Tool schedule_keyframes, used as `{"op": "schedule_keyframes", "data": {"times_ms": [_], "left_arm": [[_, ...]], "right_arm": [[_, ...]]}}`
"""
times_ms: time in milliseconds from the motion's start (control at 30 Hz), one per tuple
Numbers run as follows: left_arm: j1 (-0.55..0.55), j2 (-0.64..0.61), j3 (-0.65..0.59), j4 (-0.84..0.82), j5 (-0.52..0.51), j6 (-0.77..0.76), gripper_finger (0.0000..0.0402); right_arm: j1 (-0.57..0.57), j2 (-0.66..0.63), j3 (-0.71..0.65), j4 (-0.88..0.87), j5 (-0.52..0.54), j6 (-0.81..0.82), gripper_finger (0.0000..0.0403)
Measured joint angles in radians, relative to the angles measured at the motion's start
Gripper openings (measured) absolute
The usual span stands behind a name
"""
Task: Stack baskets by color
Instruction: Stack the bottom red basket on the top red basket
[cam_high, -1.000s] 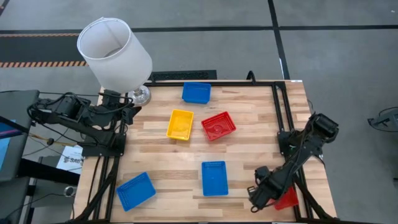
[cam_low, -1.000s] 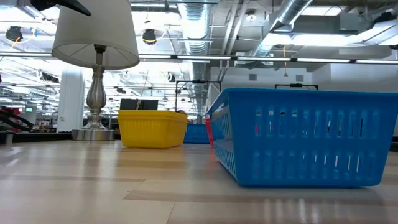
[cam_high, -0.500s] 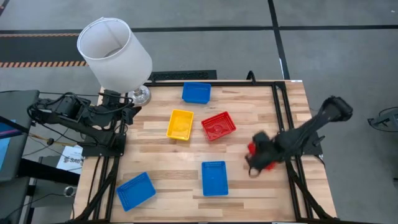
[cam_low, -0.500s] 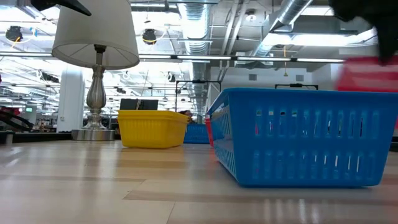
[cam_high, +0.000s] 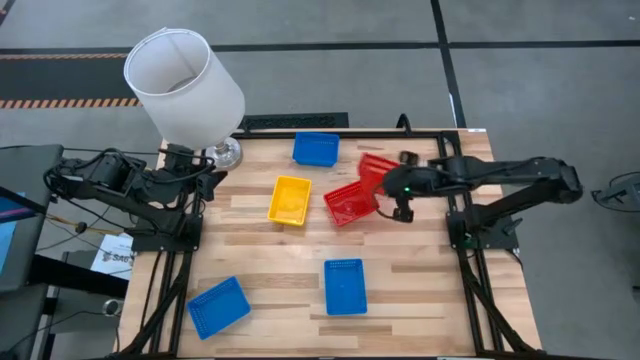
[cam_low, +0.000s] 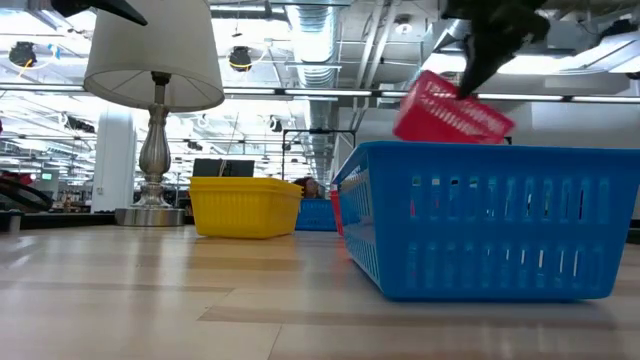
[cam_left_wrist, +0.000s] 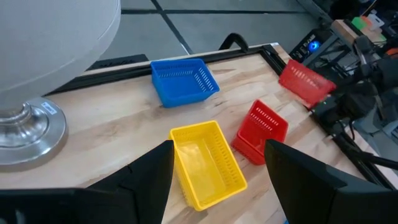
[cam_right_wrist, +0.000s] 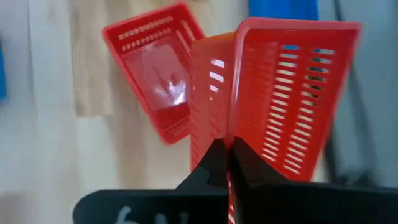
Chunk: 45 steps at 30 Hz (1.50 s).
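Note:
My right gripper (cam_high: 390, 184) is shut on a red basket (cam_high: 376, 166), which it holds in the air over the table's far middle, just beyond a second red basket (cam_high: 348, 204) that rests on its base. A yellow basket (cam_high: 289, 198) sits to the left of that one. Blue baskets stand at the far edge (cam_high: 316, 148), near the middle (cam_high: 345, 286) and at the near left (cam_high: 218, 305). My left gripper (cam_left_wrist: 217, 155) waits open by the lamp at the table's left, with nothing between its fingers. My right gripper pinches one mesh side wall of the red basket at its rim (cam_right_wrist: 230, 134), one finger inside the basket and one outside. The fingers slant down from the table's right. The basket is lifted clear and tilted, seen above the blue basket in the low view (cam_low: 455, 110).
A lamp with a white shade (cam_high: 185, 85) and a metal foot (cam_left_wrist: 25, 127) stands at the far left corner. Black frame rails (cam_high: 450, 190) run along the table's right side. Bare wood lies between the middle baskets and the near ones.
My right gripper has swung from the table's near right corner up and toward the far middle, rolling its wrist as it went. The red basket has travelled with it, lifted clear, and now hangs tilted beside the red basket on the table.

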Motion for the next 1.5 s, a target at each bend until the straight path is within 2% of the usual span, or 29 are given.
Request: {"op": "schedule_keyframes", "data": {"times_ms": [67,133,433,633,1033,1233,1500], "left_arm": [[0.000,0.000,0.000,0.000,-0.011,0.013,0.0238],[0.000,0.000,0.000,0.000,-0.017,0.011,0.0238],[0.000,0.000,0.000,0.000,-0.020,0.005,0.0238],[0.000,0.001,0.000,0.000,-0.020,0.002,0.0238],[0.000,0.001,0.000,0.000,-0.021,0.002,0.0238],[0.000,0.001,0.000,0.000,-0.021,0.007,0.0238],[0.000,0.001,0.000,-0.002,-0.021,0.009,0.0238]], "right_arm": [[0.003,0.032,0.000,0.048,0.000,-0.189,0.0004],[0.015,0.071,0.000,0.067,0.000,-0.295,0.0004],[0.075,0.249,0.015,0.089,0.008,-0.423,0.0004],[0.100,0.346,0.076,0.087,0.074,-0.502,0.0005],[0.106,0.446,0.106,0.090,0.051,-0.485,0.0007],[0.122,0.449,0.106,0.113,0.006,-0.452,0.0014],[0.122,0.445,0.105,0.112,-0.002,-0.430,0.0023]]}}
